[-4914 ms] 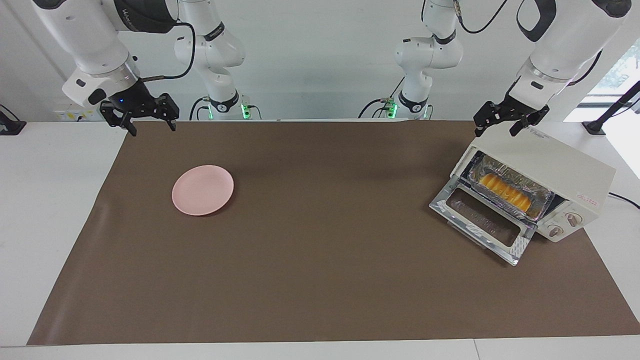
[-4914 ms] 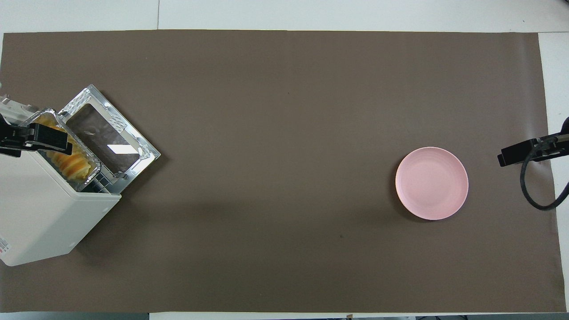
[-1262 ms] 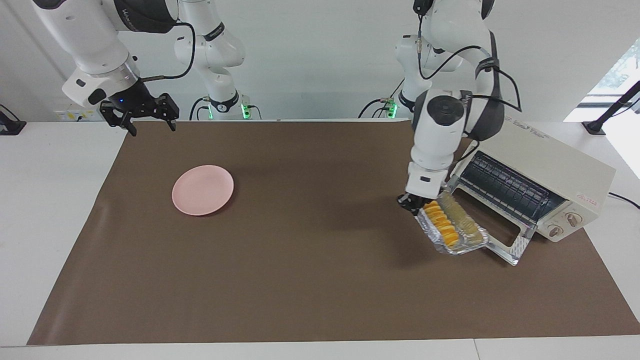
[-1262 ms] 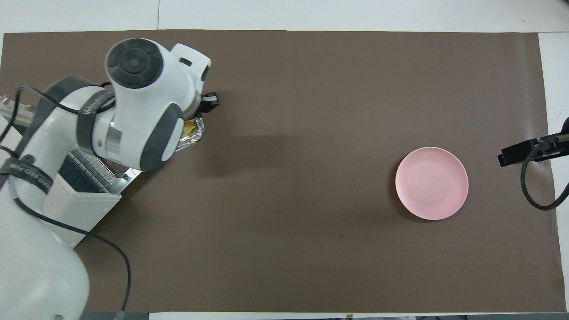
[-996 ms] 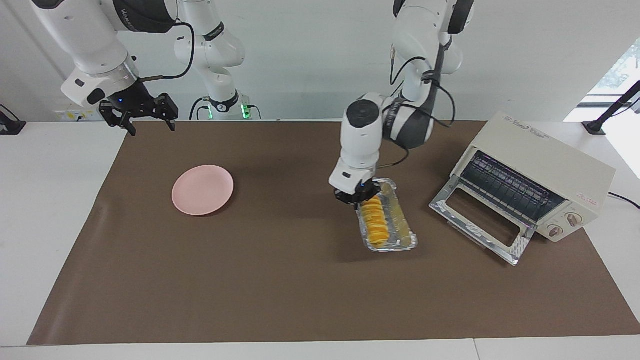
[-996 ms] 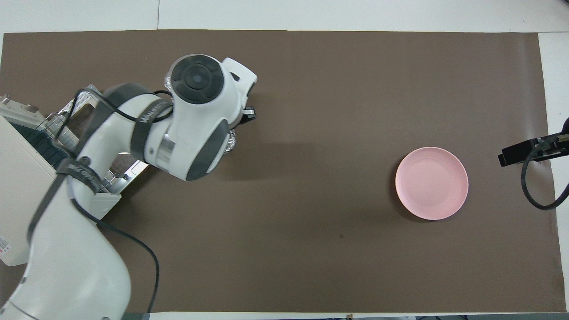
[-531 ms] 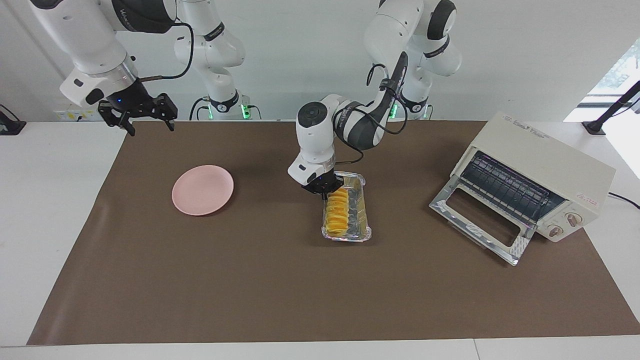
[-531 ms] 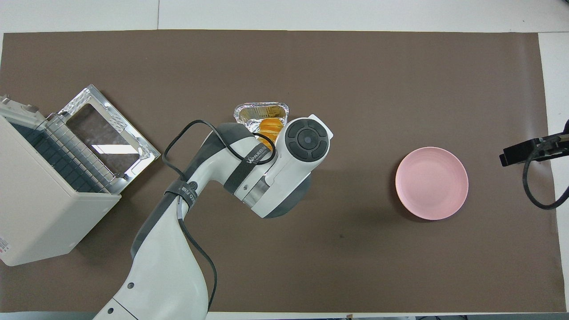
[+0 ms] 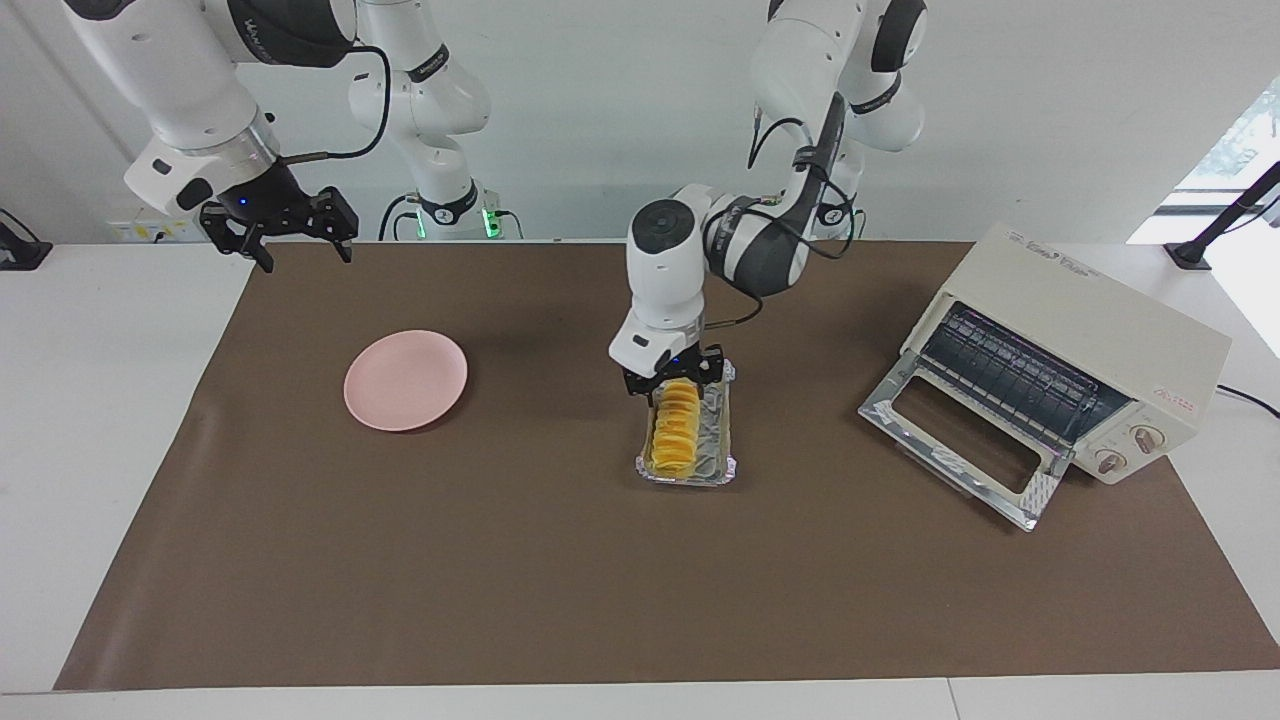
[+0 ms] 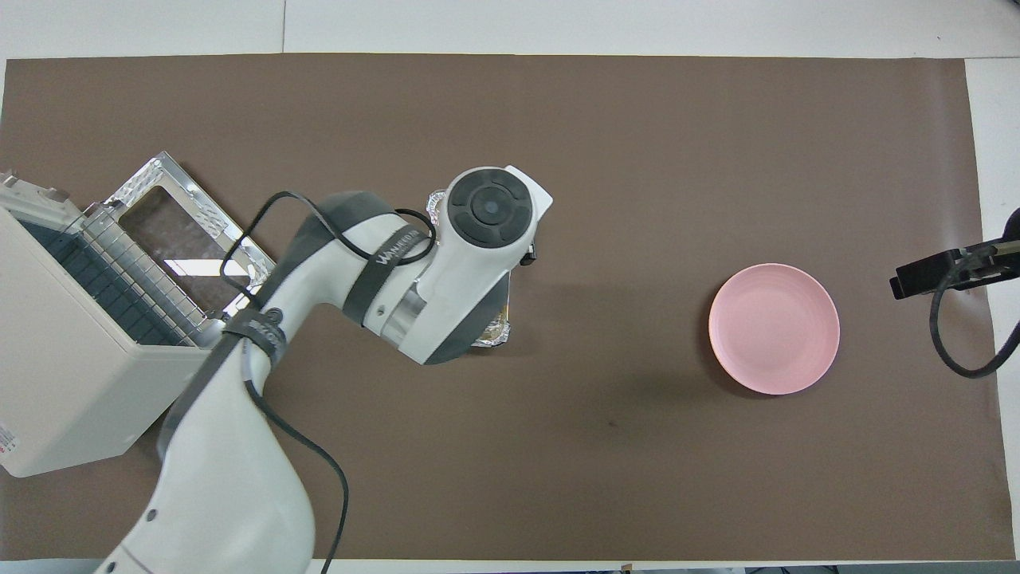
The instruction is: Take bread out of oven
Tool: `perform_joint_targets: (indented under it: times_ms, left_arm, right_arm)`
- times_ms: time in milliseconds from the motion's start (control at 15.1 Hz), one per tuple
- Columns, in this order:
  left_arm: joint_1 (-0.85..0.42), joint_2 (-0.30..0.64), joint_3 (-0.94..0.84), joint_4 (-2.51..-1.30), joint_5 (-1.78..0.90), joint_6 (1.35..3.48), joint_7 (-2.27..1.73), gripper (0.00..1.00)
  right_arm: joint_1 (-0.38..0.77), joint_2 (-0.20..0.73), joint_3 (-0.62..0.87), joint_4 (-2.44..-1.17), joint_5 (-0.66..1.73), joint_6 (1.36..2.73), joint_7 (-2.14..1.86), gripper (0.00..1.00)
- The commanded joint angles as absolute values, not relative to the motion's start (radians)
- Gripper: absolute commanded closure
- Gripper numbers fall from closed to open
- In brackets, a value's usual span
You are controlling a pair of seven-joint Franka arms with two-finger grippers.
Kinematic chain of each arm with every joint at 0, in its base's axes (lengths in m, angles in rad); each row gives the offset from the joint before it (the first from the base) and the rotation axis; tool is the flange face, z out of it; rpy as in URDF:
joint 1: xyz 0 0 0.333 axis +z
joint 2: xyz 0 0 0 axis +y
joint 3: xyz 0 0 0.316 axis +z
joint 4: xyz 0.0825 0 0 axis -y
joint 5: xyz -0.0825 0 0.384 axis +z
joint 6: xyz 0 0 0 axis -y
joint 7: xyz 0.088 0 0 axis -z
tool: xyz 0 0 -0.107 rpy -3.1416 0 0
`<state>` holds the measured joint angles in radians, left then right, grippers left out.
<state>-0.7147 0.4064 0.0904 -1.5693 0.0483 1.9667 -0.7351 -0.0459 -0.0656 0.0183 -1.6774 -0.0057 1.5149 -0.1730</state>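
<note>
The bread (image 9: 672,432), a ridged yellow-orange loaf, lies in a silver foil tray (image 9: 722,445) on the brown mat at mid-table. It is out of the oven (image 9: 1100,320), which stands at the left arm's end with its glass door (image 9: 955,445) dropped open and its rack bare. My left gripper (image 9: 673,385) is open, its fingers above the tray, clear of the bread. In the overhead view the left arm hides the bread, and only two opposite corners of the foil tray (image 10: 496,335) show. My right gripper (image 9: 305,255) waits open over the mat's edge at the right arm's end.
A round pink plate (image 9: 405,380) sits on the mat toward the right arm's end, also seen as the pink plate (image 10: 773,328) from overhead. The oven (image 10: 56,383) sits angled at the mat's corner, its open door (image 10: 195,239) jutting toward mid-table.
The left arm carried the foil tray with the bread from the oven door to mid-table and set it down. Its gripper let go of the tray's rim, opened and moved over the tray.
</note>
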Motion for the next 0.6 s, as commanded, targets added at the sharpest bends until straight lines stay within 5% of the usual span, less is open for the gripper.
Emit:
perform_joint_targets:
  times_ms: [0, 266, 531]
  left_arm:
    - [-0.553, 0.256, 0.084, -1.592, 0.005, 1.864, -0.649, 0.0]
    - [-0.315, 0.158, 0.084, -1.588, -0.021, 1.683, -0.418, 0.0]
    - [-0.226, 0.045, 0.087, -1.615, -0.021, 1.505, -0.302, 0.0]
  right_arm:
    - [0.023, -0.077, 0.028, -1.716, -0.006, 1.572, -0.039, 0.0]
    - [0.176, -0.003, 0.028, -1.73, -0.005, 1.684, 0.208, 0.0]
    - [0.333, 0.158, 0.028, -1.686, -0.005, 1.825, 0.432, 0.0]
